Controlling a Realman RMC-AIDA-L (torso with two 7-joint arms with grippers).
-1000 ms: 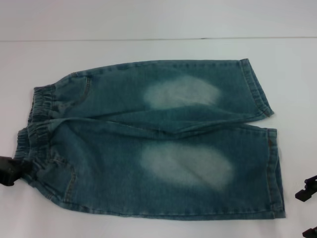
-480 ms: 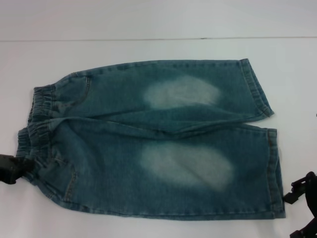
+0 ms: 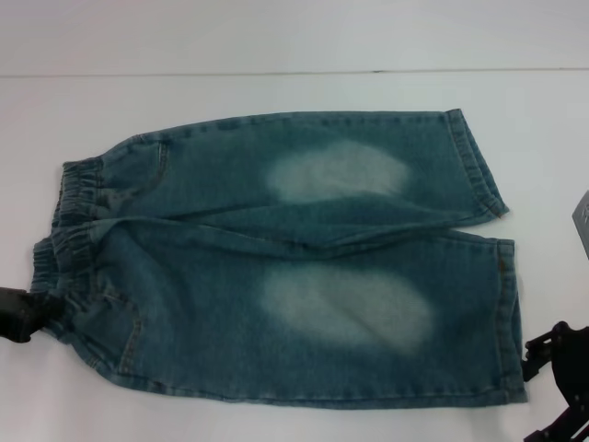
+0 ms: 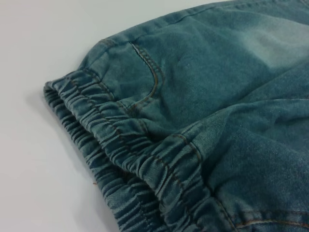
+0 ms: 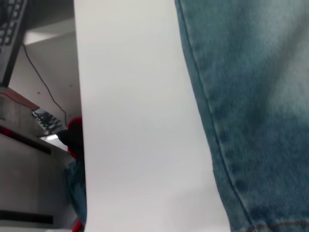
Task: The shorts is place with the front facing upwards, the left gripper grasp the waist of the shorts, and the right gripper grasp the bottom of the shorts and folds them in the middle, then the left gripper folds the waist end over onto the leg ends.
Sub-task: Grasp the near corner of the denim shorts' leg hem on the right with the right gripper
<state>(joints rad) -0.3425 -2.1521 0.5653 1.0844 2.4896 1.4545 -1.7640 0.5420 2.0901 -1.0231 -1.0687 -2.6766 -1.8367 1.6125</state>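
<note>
Blue denim shorts (image 3: 285, 258) lie flat on the white table (image 3: 276, 92), front up. The elastic waist (image 3: 69, 221) points left and the two leg ends (image 3: 502, 276) point right. My left gripper (image 3: 18, 315) sits at the near corner of the waist, at the picture's left edge. My right gripper (image 3: 552, 378) hangs just off the near leg's hem at the lower right corner. The left wrist view shows the gathered waistband (image 4: 135, 164) close up. The right wrist view shows a denim seam (image 5: 212, 121) over the white table.
Bare white table (image 3: 294, 37) surrounds the shorts on all sides. Past the table edge, the right wrist view shows a dark shelf (image 5: 24, 125) with cables and a red object (image 5: 75, 130).
My right gripper has moved in from the right edge toward the near leg's hem. The left gripper has barely shifted, and the shorts lie as before.
</note>
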